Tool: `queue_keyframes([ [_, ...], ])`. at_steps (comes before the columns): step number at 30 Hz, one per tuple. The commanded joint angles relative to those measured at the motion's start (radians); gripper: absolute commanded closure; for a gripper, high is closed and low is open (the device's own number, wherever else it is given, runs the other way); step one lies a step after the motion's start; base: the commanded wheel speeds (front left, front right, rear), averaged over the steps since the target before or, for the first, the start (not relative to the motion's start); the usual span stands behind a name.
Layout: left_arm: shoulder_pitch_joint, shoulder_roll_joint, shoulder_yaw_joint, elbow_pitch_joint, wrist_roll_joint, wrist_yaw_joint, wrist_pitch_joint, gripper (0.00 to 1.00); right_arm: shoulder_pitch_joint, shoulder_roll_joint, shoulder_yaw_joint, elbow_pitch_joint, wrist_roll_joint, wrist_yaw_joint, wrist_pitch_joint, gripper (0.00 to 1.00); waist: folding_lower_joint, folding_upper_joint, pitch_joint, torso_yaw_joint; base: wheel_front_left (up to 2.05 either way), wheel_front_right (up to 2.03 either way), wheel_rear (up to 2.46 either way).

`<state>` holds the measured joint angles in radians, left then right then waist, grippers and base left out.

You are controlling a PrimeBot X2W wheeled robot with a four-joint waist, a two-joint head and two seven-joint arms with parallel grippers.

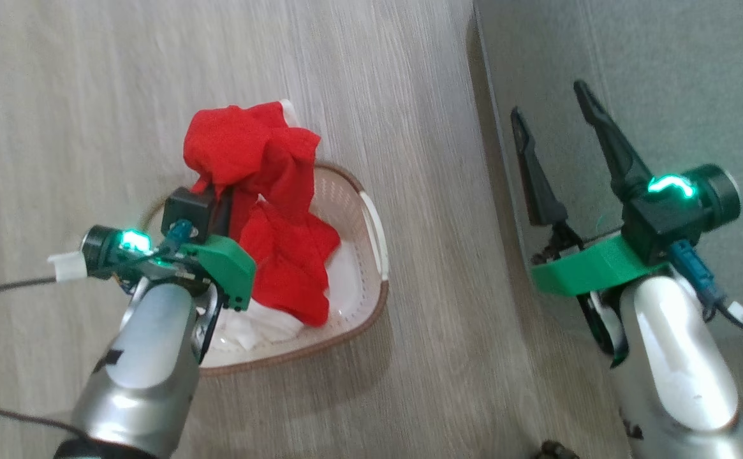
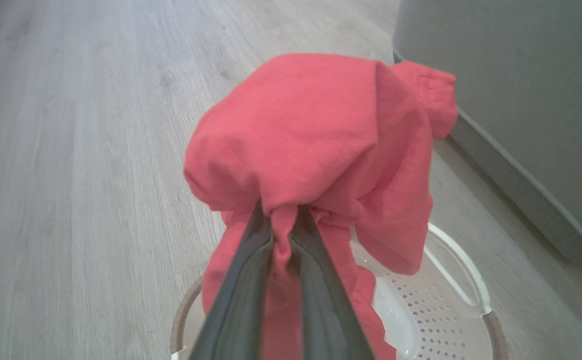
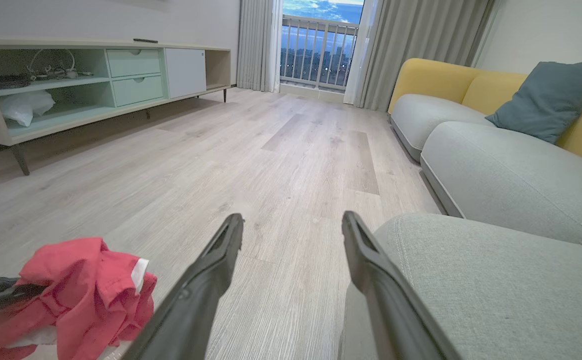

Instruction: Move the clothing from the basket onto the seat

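Note:
My left gripper [image 2: 282, 212] is shut on a bunch of red clothing [image 2: 315, 145], held up over the basket [image 2: 450, 295]. In the head view the lifted red garment [image 1: 243, 143] hangs above the cream basket [image 1: 381, 255], where more red cloth [image 1: 294, 274] and a white piece [image 1: 263, 325] lie. The left gripper's fingertips are hidden by the cloth there. My right gripper [image 1: 553, 118] stands open and empty above the grey-green seat [image 1: 664, 76]. From the right wrist view the open right gripper [image 3: 293, 222] points along the seat's edge [image 3: 495, 280], with the red garment [image 3: 81, 290] at lower left.
Pale wood floor [image 1: 90, 95] lies around the basket. The right wrist view shows a low TV cabinet [image 3: 86, 80] on the left, further sofa cushions [image 3: 500, 165] with a yellow backrest and a blue-grey pillow [image 3: 550, 97], and a balcony door [image 3: 320, 45] at the far end.

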<state>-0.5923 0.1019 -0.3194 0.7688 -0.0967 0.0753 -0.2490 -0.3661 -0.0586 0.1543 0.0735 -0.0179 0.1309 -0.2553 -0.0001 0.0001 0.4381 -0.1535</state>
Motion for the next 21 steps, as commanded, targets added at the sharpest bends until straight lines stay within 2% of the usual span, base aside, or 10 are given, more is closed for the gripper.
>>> queue_keyframes([
  [1, 0.016, 0.014, 0.035, -0.051, 0.004, 0.01, -0.013, 1.0, 0.024, 0.008, 0.013, -0.023, 0.002, 0.0, -0.006, 0.0, 0.0001, -0.0001, -0.08, 0.036, 0.0, 0.0, 0.0],
  [10, 0.118, 0.003, 0.105, -0.242, 0.003, 0.005, -0.013, 1.0, 0.082, 0.002, 0.013, 0.001, 0.019, 0.0, -0.006, 0.0, 0.0001, -0.0001, -0.199, 0.062, 0.0, 0.0, 0.0],
  [21, 0.215, -0.035, 0.182, -0.479, -0.007, -0.031, -0.013, 1.0, 0.143, -0.005, 0.012, 0.001, 0.034, 0.0, -0.006, 0.0, 0.0001, -0.0001, -0.275, 0.091, 0.0, 0.0, 0.0],
])
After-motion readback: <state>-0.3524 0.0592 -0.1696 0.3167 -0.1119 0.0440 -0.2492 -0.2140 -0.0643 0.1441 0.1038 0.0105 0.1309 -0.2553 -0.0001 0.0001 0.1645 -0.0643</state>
